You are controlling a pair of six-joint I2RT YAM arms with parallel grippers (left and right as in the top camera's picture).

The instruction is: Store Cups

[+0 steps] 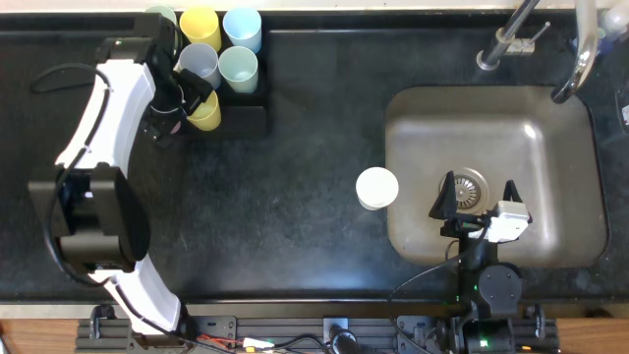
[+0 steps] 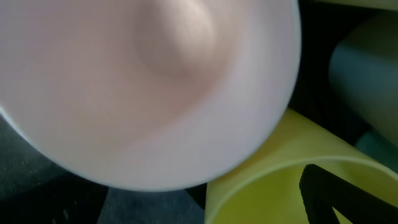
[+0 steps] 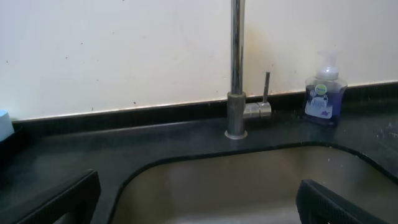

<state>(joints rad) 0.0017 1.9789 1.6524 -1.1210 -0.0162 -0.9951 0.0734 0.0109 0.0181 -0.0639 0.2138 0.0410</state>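
Several upright cups stand in a black rack (image 1: 246, 120) at the back left: green (image 1: 160, 15), yellow (image 1: 200, 27), light blue (image 1: 242, 27), pale grey (image 1: 200, 63) and teal (image 1: 238, 69). My left gripper (image 1: 177, 106) is at the rack's front left, open at a tilted yellow cup (image 1: 205, 110). In the left wrist view one black finger (image 2: 348, 193) sits inside that yellow cup (image 2: 267, 180), and a pale cup (image 2: 149, 87) looms close. A white cup (image 1: 376, 188) stands on the counter by the sink. My right gripper (image 1: 479, 200) hangs open over the sink, holding nothing.
The steel sink (image 1: 560, 118) takes up the right side, with its tap (image 1: 506, 39) behind it. The right wrist view shows the tap (image 3: 235, 68) and a blue soap bottle (image 3: 323, 96) against the wall. Dark counter (image 1: 295, 236) lies between rack and sink.
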